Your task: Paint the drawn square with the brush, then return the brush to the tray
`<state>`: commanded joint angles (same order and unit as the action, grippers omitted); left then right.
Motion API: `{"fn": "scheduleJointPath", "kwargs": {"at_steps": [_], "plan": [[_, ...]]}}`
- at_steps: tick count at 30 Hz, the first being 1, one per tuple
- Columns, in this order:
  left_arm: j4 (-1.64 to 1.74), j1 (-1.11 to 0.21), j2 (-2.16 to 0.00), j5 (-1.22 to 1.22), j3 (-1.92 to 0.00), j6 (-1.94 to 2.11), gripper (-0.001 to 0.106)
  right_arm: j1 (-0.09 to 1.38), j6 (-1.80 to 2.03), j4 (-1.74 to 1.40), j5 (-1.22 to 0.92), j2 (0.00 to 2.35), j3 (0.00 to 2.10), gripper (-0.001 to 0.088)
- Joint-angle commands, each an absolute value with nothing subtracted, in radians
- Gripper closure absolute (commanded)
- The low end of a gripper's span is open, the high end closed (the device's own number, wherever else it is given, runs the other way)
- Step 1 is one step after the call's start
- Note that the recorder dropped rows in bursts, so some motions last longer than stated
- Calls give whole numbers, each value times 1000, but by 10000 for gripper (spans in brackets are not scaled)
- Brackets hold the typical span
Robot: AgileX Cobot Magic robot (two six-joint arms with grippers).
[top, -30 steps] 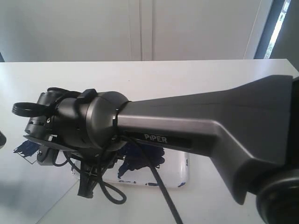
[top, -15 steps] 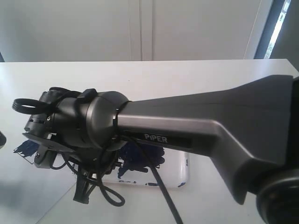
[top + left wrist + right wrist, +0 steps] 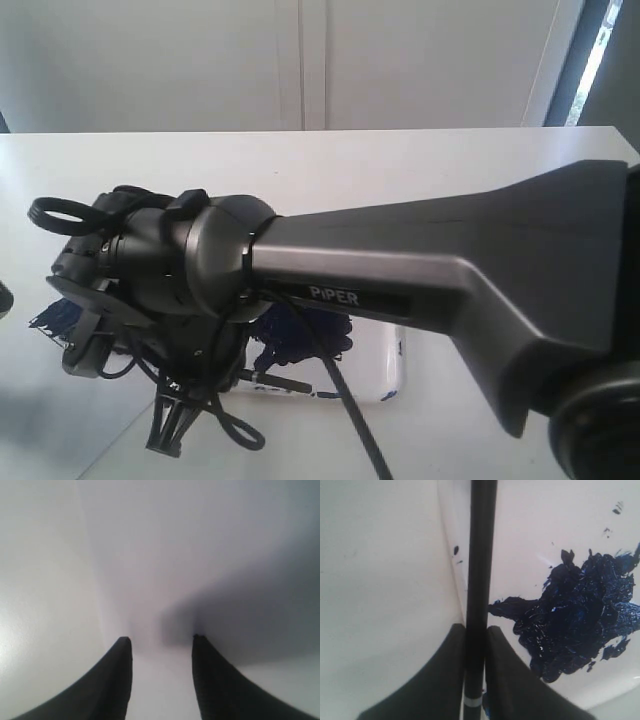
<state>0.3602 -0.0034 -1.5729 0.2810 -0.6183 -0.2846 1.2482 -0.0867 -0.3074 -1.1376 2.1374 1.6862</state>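
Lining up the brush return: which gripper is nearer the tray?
Right. The right gripper, shut on the brush, hangs over the tray rim; the left gripper, open, shows only bare white surface.

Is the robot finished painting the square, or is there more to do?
Looks done: the drawn square shows as a smeared blue patch, though the arm hides part of it. In hand: the right gripper is shut on the brush, which runs along the edge of the tray, near the paint blot. Left: lay the brush in the tray and let go. The left gripper is open and empty.
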Motion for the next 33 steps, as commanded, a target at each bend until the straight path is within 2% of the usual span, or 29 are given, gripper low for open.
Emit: {"fn": "scheduleJointPath", "kwargs": {"at_steps": [21,33], "plan": [[358,-3,-1573,283,-618,-285,597,1244,31,-512,-1200,2137,1686,868],[358,-3,-1573,283,-618,-285,597,1244,31,-516,-1221,2137,1686,868]]}}
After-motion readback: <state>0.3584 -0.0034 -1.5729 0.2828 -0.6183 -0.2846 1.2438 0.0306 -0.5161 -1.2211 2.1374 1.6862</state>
